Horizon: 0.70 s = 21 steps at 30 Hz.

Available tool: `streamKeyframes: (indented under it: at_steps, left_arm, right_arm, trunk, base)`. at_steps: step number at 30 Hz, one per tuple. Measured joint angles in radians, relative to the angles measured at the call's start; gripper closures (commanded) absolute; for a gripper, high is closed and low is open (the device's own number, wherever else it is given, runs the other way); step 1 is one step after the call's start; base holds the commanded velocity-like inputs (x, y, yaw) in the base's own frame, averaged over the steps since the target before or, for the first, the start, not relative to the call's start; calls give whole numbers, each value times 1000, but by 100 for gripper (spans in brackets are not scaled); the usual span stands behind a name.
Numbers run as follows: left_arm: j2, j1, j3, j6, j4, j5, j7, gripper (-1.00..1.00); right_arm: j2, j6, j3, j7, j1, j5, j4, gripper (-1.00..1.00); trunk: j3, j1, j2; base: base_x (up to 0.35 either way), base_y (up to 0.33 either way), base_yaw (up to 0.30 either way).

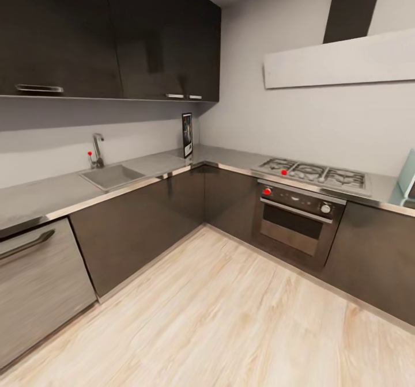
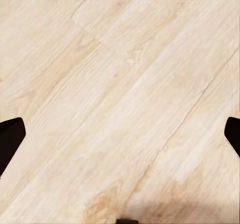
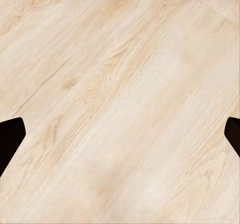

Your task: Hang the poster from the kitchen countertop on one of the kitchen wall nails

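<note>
Pale wood flooring (image 1: 230, 318) fills the foreground of an L-shaped kitchen, bounded by dark cabinets under the kitchen countertop (image 1: 52, 194), a pale grey slab with a bright metal front edge. The poster (image 1: 187, 135) is seen standing upright in the inner corner of the slab, against the back wall, beyond the sink (image 1: 112, 175) and tap (image 1: 97, 150) and well apart from the gas hob (image 1: 314, 174) and oven (image 1: 297, 220). It appears as a small upright rectangle with a thin black frame and a dark picture above a white lower strip; finer detail cannot be read.

The step in hand is judged to be the approach. The base is best driven toward the corner until the poster is within reach, with the frame kept central in the head view. In each wrist view, floor is seen between two dark fingertips at opposite edges: the left gripper (image 2: 120, 134) and the right gripper (image 3: 120, 134) are thus spread wide, nothing held.
</note>
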<state>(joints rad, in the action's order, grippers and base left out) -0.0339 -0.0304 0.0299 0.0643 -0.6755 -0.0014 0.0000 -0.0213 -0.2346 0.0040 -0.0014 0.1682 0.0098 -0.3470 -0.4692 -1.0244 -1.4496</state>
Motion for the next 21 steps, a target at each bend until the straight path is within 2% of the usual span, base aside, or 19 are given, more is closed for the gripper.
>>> streamKeyframes:
  at_steps: [21]
  left_arm:
    - [-2, 0, 0, 0, 0, 0, 0, -100]
  right_arm:
    - [0, 0, 0, 0, 0, 0, 0, -100]
  trunk:
    - [-19, 0, 0]
  base:
    - [337, 0, 0]
